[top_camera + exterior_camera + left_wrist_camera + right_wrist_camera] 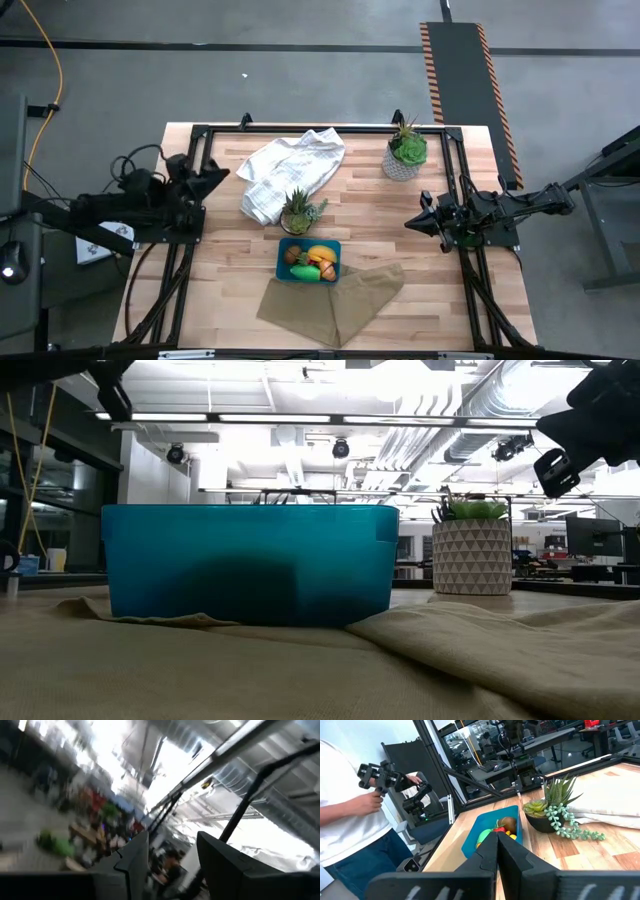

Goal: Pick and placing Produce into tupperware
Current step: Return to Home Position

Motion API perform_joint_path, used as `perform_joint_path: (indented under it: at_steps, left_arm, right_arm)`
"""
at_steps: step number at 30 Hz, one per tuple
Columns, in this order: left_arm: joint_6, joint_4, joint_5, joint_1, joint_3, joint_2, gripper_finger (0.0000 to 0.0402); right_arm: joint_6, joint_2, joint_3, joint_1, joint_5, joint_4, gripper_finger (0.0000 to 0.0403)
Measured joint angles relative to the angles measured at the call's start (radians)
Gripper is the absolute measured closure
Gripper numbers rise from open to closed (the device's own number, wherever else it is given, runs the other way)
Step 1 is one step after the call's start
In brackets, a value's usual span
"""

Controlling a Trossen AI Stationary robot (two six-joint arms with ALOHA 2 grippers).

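Observation:
The teal tupperware [283, 248] stands on the table's near middle, its near side by a tan cloth [335, 300]. Produce lies inside it: a yellow banana [322, 254], a brown kiwi [292, 255], a green piece [308, 270] and an orange piece [327, 271]. The right wrist view shows the tupperware [475, 832] with the kiwi [508, 824]. My left gripper [215, 175] is at the table's far left, raised, open, with nothing between its fingers [135, 862]. My right gripper [412, 222] is shut at the right, pointing toward the tupperware, touching nothing.
A white towel [290, 170] lies at the far middle. One potted plant [300, 210] stands just beyond the tupperware, another [405, 150] at the far right. A person [350, 820] holding a device stands beyond the table's near edge.

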Motion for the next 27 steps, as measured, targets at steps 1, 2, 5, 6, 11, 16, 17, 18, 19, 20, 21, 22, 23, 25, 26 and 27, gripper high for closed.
perform_joint_path:
  at_steps: [1,2,5,6,11,16,17,18,19,20,21,22,23,25,26,27]
  left_arm:
    - [0.048,0.037,0.002,0.0,-0.01,0.0,0.0245]
    - [0.104,0.073,0.009,0.0,-0.02,-0.001,0.0245]
    - [0.296,0.11,0.051,0.0,-0.043,-0.001,0.0245]
    - [0.36,0.109,0.061,0.0,-0.046,-0.001,0.0245]
    - [0.543,0.104,0.083,0.0,-0.083,-0.001,0.0245]
    - [0.583,0.117,0.083,0.0,-0.147,-0.01,0.0245]
    - [0.583,0.119,0.083,0.0,-0.159,-0.013,0.0245]
    - [0.583,0.118,0.085,0.0,-0.172,-0.019,0.0245]
    - [0.583,0.117,0.086,0.0,-0.185,-0.025,0.0245]
    - [0.584,0.117,0.087,0.0,-0.197,-0.033,0.0245]
    - [0.585,0.088,0.087,0.0,-0.2,-0.042,0.0245]
    - [0.583,0.065,0.087,0.0,-0.2,-0.048,0.0245]
    - [0.584,0.043,0.087,0.0,-0.199,-0.057,0.0245]
    - [0.587,-0.003,0.087,0.0,-0.199,-0.068,0.0245]
    - [0.587,-0.033,0.087,0.0,-0.199,-0.076,0.0245]
    - [0.586,-0.053,0.087,0.0,-0.199,-0.082,0.0245]
  right_arm:
    - [0.0,0.0,0.0,0.0,0.0,0.0,0.0402]
    - [0.0,0.0,0.0,0.0,0.0,0.0,0.0402]
    - [0.0,0.0,0.0,0.0,0.0,0.0,0.0402]
    - [0.0,0.0,0.0,0.0,0.0,0.0,0.0402]
    - [0.0,0.0,0.0,0.0,0.0,0.0,0.0402]
    - [0.0,0.0,0.0,0.0,0.0,0.0,0.0402]
    - [0.0,0.0,0.0,0.0,0.0,0.0,0.0402]
    - [0.0,0.0,0.0,0.0,0.0,0.0,0.0402]
    - [0.0,0.0,0.0,0.0,0.0,0.0,0.0402]
    - [0.0,0.0,0.0,0.0,0.0,0.0,0.0402]
    - [0.0,0.0,0.0,0.0,0.0,0.0,0.0402]
    - [0.0,0.0,0.0,0.0,0.0,0.0,0.0402]
    - [0.0,0.0,0.0,0.0,0.0,0.0,0.0402]
    - [0.0,0.0,0.0,0.0,0.0,0.0,0.0402]
    - [0.0,0.0,0.0,0.0,0.0,0.0,0.0402]
    - [0.0,0.0,0.0,0.0,0.0,0.0,0.0402]
